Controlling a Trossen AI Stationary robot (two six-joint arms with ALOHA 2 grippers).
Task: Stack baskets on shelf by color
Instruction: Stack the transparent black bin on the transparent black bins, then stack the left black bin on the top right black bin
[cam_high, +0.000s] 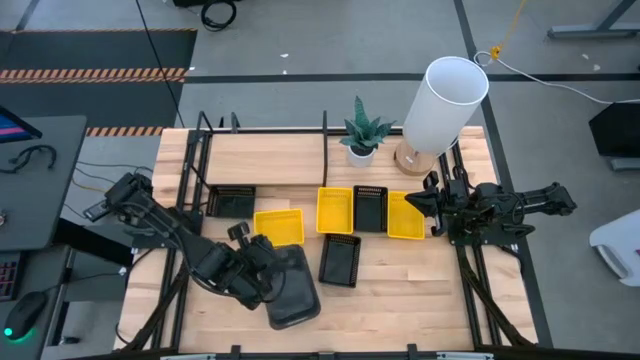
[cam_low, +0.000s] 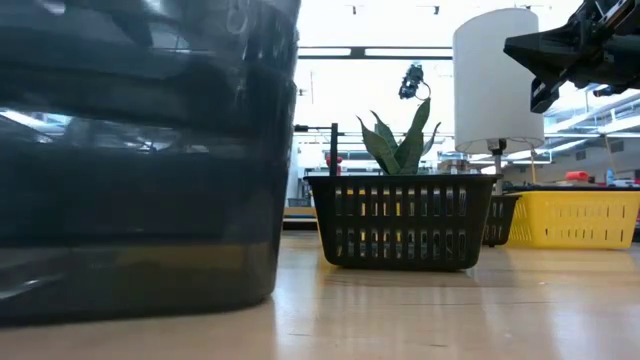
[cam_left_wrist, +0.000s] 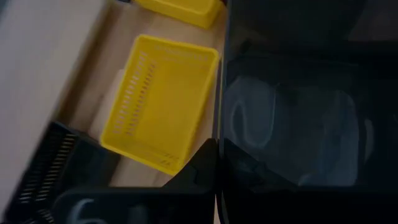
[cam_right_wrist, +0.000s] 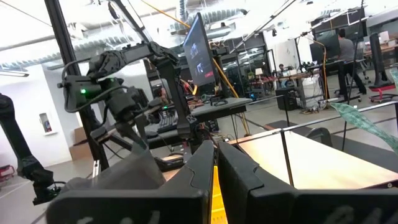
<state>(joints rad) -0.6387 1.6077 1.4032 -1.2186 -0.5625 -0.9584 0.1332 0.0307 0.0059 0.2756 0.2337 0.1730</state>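
Currently left end effector (cam_high: 268, 283) is clenched on the dark grey basket (cam_high: 293, 288) rim at the bench's (cam_high: 420, 290) front-left. Right end effector (cam_high: 432, 205), fingers closed and empty, waits over the yellow basket (cam_high: 404, 217) by the shelf (cam_high: 290, 160). Advice: lift level, clear the yellow basket (cam_high: 279, 226), seat squarely.

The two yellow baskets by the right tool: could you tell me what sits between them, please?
In the high view, a black slatted basket sits between the middle yellow basket and the right yellow basket, beside the right tool.
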